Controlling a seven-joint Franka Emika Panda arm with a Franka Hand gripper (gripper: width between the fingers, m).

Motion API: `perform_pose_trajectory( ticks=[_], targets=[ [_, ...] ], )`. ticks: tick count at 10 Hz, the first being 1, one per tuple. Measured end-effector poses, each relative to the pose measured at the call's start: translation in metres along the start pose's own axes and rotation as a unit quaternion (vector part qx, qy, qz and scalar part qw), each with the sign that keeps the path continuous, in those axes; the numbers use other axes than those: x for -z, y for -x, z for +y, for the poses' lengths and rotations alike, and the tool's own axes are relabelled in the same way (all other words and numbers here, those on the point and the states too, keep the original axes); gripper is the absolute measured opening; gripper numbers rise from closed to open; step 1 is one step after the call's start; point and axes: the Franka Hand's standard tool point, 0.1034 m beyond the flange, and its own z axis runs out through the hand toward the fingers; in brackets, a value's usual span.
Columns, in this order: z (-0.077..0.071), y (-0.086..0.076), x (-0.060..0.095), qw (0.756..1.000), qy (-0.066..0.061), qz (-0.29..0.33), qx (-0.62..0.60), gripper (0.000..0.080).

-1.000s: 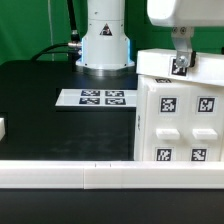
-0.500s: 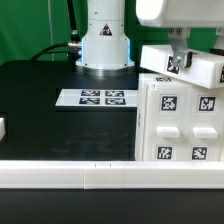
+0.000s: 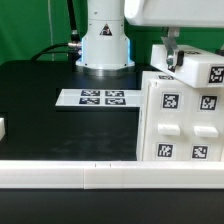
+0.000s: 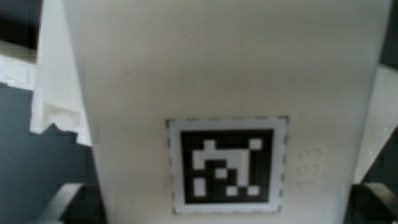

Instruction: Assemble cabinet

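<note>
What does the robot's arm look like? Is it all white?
Mostly. The arm is smooth, rounded and white. Its base is a white column with grey rings. The gripper has thin, grey metal fingers. Black cables hang behind the base.

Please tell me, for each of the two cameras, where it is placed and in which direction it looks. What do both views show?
Exterior view: off the arm, low at the table edge, facing the cabinet, the marker board and the robot base; the hand hangs above the cabinet.
Wrist view: on the wrist, looking close at a tagged white part; dark finger tips show.
Shared: probably this white part.
</note>
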Motion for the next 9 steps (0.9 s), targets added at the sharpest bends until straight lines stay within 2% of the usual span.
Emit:
perform_pose_trajectory(
  ticks=[3,6,7,9],
  targets=[
    [0.008,-0.004,-0.001,0.988,0.003,0.025,-0.154,0.0561],
    [0.012,-0.005,-0.001,0.949,-0.001,0.029,-0.313,0.0563],
    [0.013,-0.005,-0.001,0.945,-0.001,0.029,-0.327,0.0563],
    [0.015,-0.005,0.0,0.9,-0.004,0.029,-0.435,0.0563]
  ],
)
